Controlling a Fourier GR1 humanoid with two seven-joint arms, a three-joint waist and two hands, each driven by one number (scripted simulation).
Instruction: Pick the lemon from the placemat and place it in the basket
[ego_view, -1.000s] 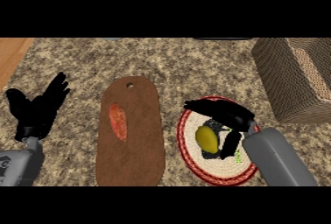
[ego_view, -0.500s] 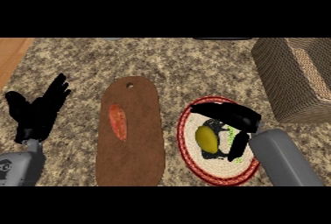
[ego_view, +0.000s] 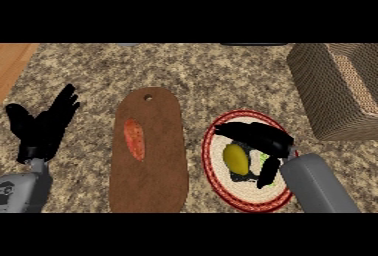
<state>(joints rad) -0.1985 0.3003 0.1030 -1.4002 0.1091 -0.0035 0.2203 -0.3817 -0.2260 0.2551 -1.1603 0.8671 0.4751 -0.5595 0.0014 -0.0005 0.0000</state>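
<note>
A yellow lemon (ego_view: 236, 158) lies on the round woven placemat (ego_view: 221, 187) with a red rim, right of centre. My right hand (ego_view: 260, 140) hangs over it, fingers stretched out above the lemon and thumb down at its right side, not yet curled round the fruit. The lemon still rests on the mat. The woven basket (ego_view: 334, 90) stands at the right edge, up and to the right of the placemat. My left hand (ego_view: 43, 127) rests open at the left, fingers up, holding nothing.
A brown wooden cutting board (ego_view: 148, 155) with a hole at its top lies in the middle, an orange-red carrot-like piece (ego_view: 134, 140) on it. A wooden strip (ego_view: 11, 60) borders the speckled counter at the upper left.
My right hand has lowered toward the lemon and its fingers have stayed open, not yet curled round it. The left hand has stayed put.
</note>
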